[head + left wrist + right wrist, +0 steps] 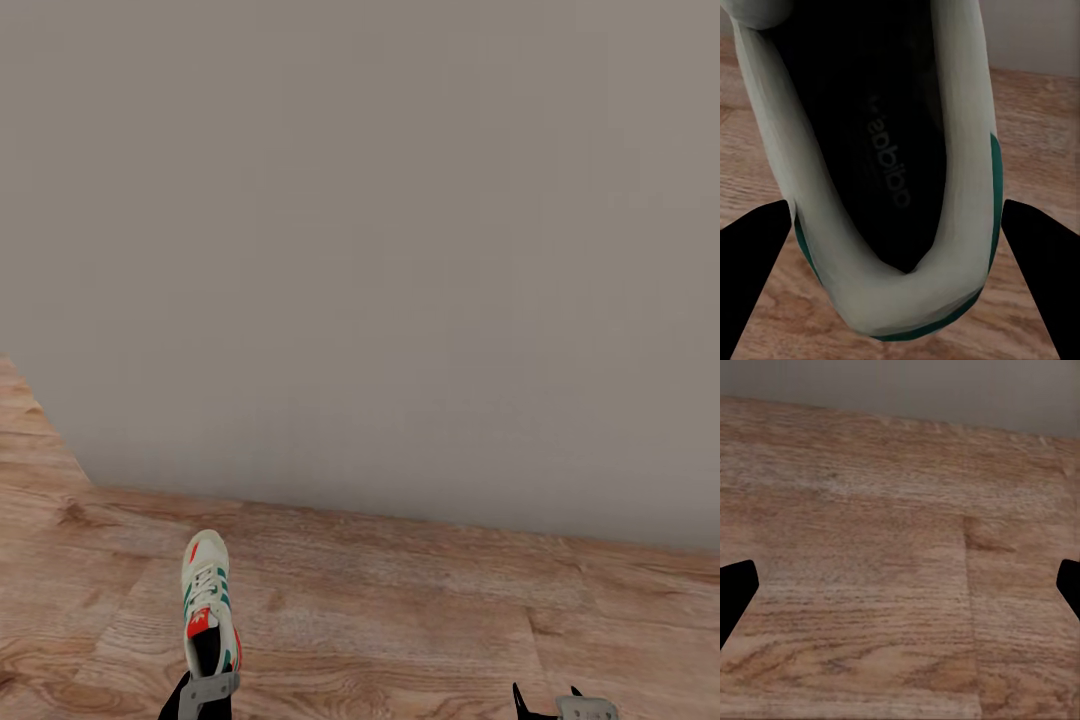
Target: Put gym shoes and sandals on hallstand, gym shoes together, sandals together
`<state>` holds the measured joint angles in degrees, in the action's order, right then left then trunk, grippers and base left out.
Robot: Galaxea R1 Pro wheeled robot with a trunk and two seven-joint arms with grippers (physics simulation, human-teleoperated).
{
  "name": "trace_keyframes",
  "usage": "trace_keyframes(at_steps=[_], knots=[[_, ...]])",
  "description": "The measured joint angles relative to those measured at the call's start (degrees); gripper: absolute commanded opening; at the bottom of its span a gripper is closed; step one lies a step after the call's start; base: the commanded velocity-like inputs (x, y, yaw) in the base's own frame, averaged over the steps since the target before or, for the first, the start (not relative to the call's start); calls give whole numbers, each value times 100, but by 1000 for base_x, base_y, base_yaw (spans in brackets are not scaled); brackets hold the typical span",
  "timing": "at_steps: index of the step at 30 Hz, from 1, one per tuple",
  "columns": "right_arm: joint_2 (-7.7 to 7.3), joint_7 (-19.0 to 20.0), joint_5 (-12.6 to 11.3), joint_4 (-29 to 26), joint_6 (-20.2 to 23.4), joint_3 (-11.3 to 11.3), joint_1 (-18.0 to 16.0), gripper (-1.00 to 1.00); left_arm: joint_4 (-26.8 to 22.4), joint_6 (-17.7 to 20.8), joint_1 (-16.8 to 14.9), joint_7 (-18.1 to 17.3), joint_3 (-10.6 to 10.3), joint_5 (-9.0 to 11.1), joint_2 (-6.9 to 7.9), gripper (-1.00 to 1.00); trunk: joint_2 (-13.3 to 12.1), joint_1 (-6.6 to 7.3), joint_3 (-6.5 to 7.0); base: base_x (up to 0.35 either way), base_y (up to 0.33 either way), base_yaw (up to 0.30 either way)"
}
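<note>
Centrally in the left wrist view, one gym shoe [881, 187] is seen from behind and above: a cream heel collar curves around a dark insole that carries printed lettering, and a green band runs along the lower side of the heel. From the head view the same gym shoe [208, 605] appears cream with white laces, green side stripes and a red-orange tongue; its toe points toward the wall [400, 250], and its heel lies at the left hand [205, 690]. The left hand [900, 247] is closed on the shoe, one dark finger [754, 270] on each side of the heel, both pressed against the collar. Whether the sole touches the corridor floor [400, 610] cannot be told. The right hand [560, 705] shows at the lower edge of the head view; in its wrist view the right hand [900, 592] holds nothing, its two dark fingertips [735, 592] spread wide at opposite sides over bare wood-grain planks of the corridor floor [870, 547]. A plain grey wall meets the floor beyond the shoe, and nothing lies between them.
</note>
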<state>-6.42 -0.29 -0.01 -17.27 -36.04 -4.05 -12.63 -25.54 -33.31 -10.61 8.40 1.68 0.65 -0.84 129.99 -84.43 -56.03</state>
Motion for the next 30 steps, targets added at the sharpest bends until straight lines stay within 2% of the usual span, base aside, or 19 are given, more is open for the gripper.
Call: trace_keyframes(at_steps=[8, 30], knots=[[0, -2, 0, 3, 0, 0, -2, 100, 0, 1, 1, 4, 1, 2, 0, -100, 0, 0, 0, 5, -5, 213], [0, 4, 0, 3, 0, 1, -2, 100, 4, -6, 2, 4, 1, 10, 2, -100, 0, 0, 34, 0, 0, 275]])
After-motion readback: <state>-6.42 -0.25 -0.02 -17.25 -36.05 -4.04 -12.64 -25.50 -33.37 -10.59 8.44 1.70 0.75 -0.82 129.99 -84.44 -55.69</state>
